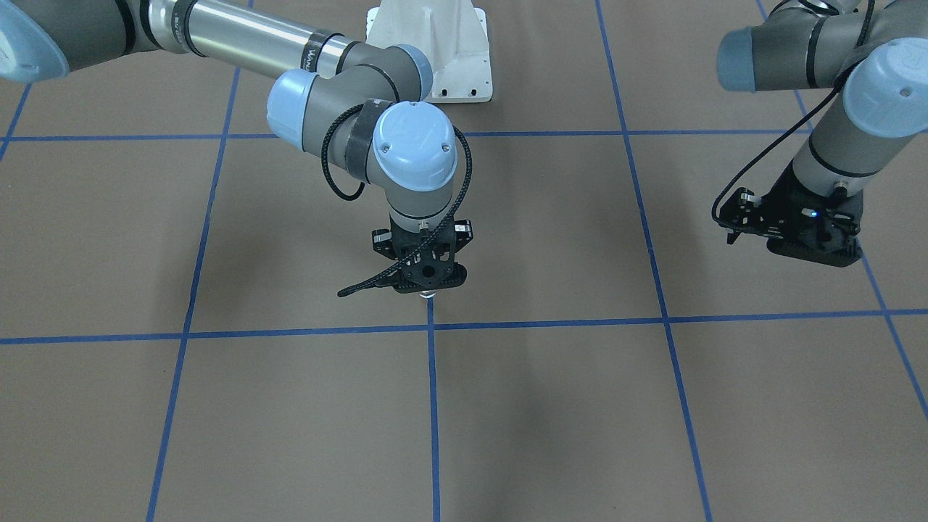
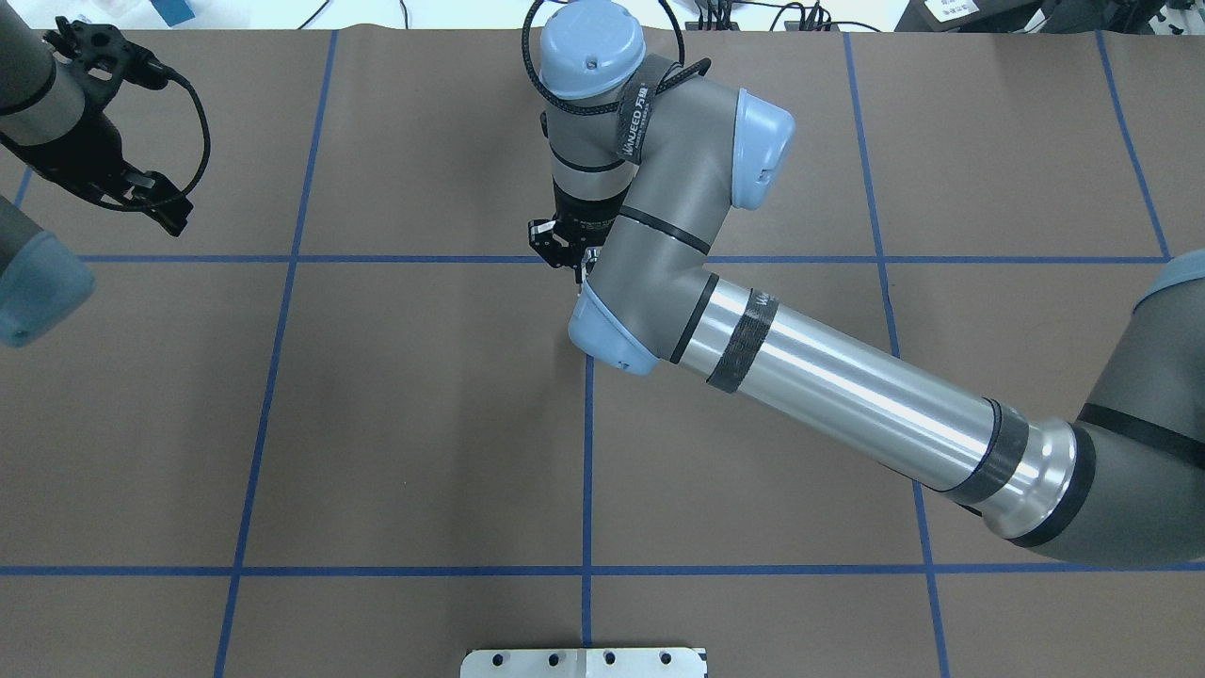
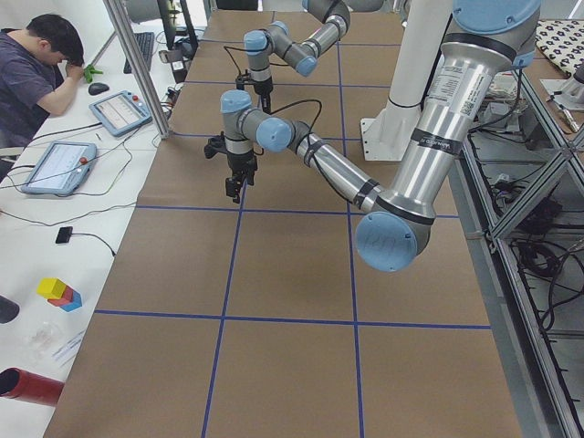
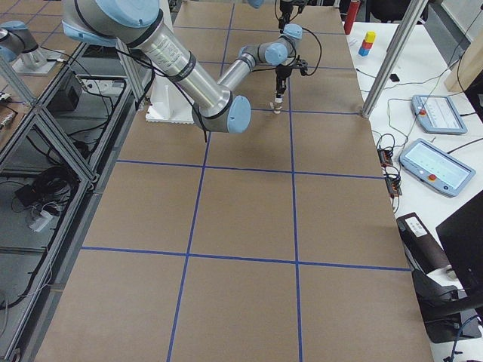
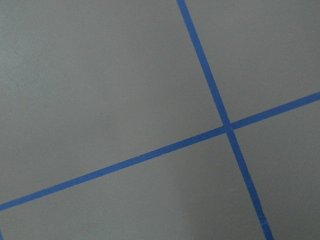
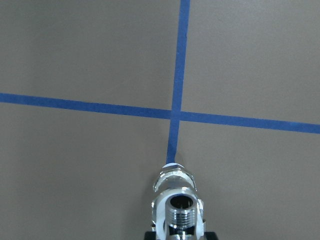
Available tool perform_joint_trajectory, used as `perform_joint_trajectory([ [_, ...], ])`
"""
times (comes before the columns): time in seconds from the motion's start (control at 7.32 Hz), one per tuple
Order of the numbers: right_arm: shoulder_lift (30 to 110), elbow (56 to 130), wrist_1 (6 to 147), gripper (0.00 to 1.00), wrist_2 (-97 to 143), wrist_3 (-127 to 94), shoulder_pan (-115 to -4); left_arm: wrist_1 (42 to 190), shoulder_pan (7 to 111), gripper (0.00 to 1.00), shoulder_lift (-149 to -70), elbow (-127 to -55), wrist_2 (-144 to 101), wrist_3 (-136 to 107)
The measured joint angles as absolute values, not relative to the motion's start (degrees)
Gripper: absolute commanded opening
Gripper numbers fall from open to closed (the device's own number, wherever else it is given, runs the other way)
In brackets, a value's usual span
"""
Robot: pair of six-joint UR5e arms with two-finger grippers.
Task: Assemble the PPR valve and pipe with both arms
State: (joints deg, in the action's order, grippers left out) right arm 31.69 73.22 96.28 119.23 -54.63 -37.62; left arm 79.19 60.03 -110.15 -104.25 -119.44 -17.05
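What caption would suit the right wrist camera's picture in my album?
Chrome pipe with a dark bore, white plastic at its sides, near a blue tape cross on the brown table.

Right arm: polished silver tube, matte grey joint housings, pale blue round end caps with small screws. Black bands ring the tube ends. Black strap with white lettering, not legible. Black braided cable loops at the wrist.
Right hand: black, perforated plate.
Left arm: same grey and blue, thin black cable.
Left hand: black, tiny blue light.
Base mount: white, bolt holes.
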Motion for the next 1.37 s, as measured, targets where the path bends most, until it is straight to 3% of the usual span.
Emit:
perform_joint_trajectory([
  [0.14, 31.72, 73.29, 96.25, 0.47, 119.25, -54.66, -37.62, 79.19, 60.03, 1.0, -110.15, -104.25, -119.44, -17.05],
  [0.27, 31.72, 73.34, 96.24, 0.84, 119.26, -54.66, -37.62, 79.19, 60.03, 1.0, -110.16, -104.24, -119.44, -17.05],
  [0.41, 31.73, 73.46, 96.24, 0.98, 119.26, -54.69, -37.62, 79.19, 60.03, 1.0, -110.15, -104.24, -119.44, -17.05],
  [0.96, 31.52, 74.97, 96.66, 0.99, 119.45, -56.22, -38.81, 79.19, 60.03, 1.0, -110.16, -104.22, -119.44, -17.05],
  [1.37, 32.19, 84.63, 108.9, 0.99, 120.38, -54.08, -43.36, 79.17, 60.31, 1.0, -109.8, -105.1, -119.46, -17.07],
])
